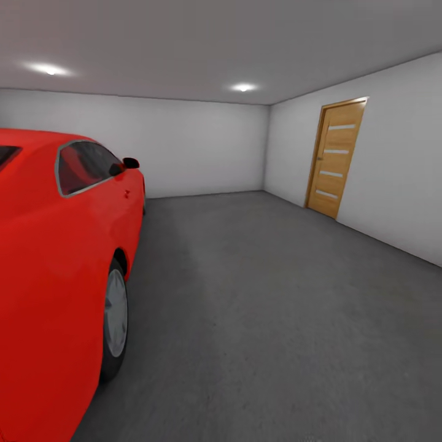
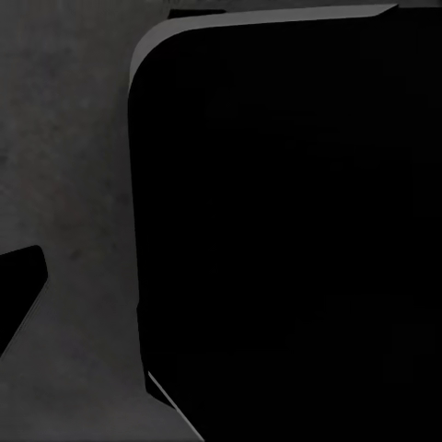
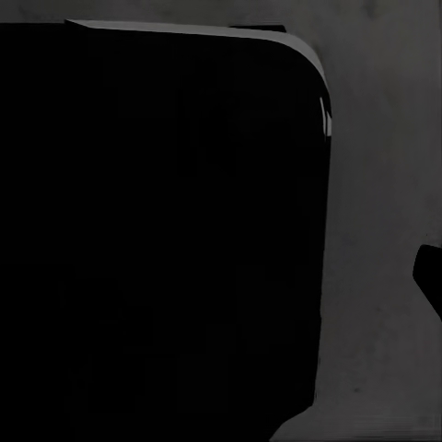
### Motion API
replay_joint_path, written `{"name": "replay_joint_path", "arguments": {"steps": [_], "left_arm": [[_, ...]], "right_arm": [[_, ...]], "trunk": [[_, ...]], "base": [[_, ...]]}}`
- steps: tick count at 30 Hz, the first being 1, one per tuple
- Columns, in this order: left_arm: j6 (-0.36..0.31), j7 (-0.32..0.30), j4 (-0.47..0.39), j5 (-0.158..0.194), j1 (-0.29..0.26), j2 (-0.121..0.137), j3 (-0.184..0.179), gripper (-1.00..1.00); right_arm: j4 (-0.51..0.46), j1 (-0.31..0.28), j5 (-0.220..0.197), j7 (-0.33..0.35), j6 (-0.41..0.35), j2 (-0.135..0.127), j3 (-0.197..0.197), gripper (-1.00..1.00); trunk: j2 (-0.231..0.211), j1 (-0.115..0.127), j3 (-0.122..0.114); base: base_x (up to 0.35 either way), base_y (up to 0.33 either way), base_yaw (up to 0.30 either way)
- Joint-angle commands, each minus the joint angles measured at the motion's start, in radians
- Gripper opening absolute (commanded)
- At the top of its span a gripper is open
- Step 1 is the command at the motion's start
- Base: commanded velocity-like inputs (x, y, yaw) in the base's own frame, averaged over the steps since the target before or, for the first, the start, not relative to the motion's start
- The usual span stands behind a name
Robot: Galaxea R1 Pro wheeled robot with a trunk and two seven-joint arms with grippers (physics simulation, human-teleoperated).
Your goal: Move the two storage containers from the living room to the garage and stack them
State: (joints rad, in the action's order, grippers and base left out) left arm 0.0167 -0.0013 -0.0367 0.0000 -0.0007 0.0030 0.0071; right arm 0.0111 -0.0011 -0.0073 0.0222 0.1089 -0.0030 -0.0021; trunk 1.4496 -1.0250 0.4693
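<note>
Hand state is something I cannot tell for either arm: both wrist views are looking down past a large black rounded body, probably part of the robot itself, at dark grey ground, and no fingers are clearly showing. That fits arms hanging low at the sides while the robot is travelling, not reaching for anything.

From the head view, the robot is standing in the garage (image 1: 202, 147), looking across the floor (image 1: 270, 319), which is lying open from near to far on the right. One red car (image 1: 55, 264) is sitting along the left side, close to the camera, probably parked there simply as part of the room; one rear wheel (image 1: 114, 319) is visible. One wooden door (image 1: 336, 158) is standing closed in the right wall, towards the far end. Two ceiling lights (image 1: 244, 87) are glowing overhead.

As for the storage containers, none is appearing in these pictures, so the count here is zero of two. Judging by that, the robot is likely either heading off to fetch one or arriving without a load.
</note>
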Motion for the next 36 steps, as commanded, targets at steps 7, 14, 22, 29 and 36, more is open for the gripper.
{"name": "replay_joint_path", "arguments": {"steps": [7, 14, 22, 29, 36], "left_arm": [[0.002, 0.0, 0.0, 0.0, -0.001, 0.0, 0.001, 1.0], [0.002, 0.0, 0.0, 0.0, -0.001, 0.0, 0.001, 1.0], [0.002, 0.0, 0.0, -0.006, 0.0, -0.004, -0.004, 1.0], [0.002, -0.005, -0.004, -0.002, -0.001, -0.006, -0.003, 1.0], [0.002, -0.005, -0.005, 0.0, 0.0, -0.005, -0.003, 1.0]], "right_arm": [[0.001, 0.0, 0.0, 0.002, 0.005, -0.001, 0.002, 1.0], [0.001, 0.0, 0.0, 0.002, 0.005, -0.001, 0.002, 1.0], [0.001, 0.0, 0.002, 0.003, 0.005, -0.002, 0.004, 1.0], [0.001, 0.0, 0.002, 0.003, 0.005, -0.002, 0.004, 1.0], [0.001, 0.0, 0.002, 0.003, 0.005, -0.001, 0.004, 1.0]], "trunk": [[0.0, 0.0, 0.001], [0.0, 0.0, 0.001], [0.0, 0.0, 0.001], [0.0, 0.0, 0.001], [0.0, 0.0, 0.001]], "base": [[0.0, 0.0, -0.293], [0.0, 0.0, -0.293], [0.001, 0.0, -0.293], [0.117, -0.079, -0.293], [0.285, -0.065, -0.293]]}}
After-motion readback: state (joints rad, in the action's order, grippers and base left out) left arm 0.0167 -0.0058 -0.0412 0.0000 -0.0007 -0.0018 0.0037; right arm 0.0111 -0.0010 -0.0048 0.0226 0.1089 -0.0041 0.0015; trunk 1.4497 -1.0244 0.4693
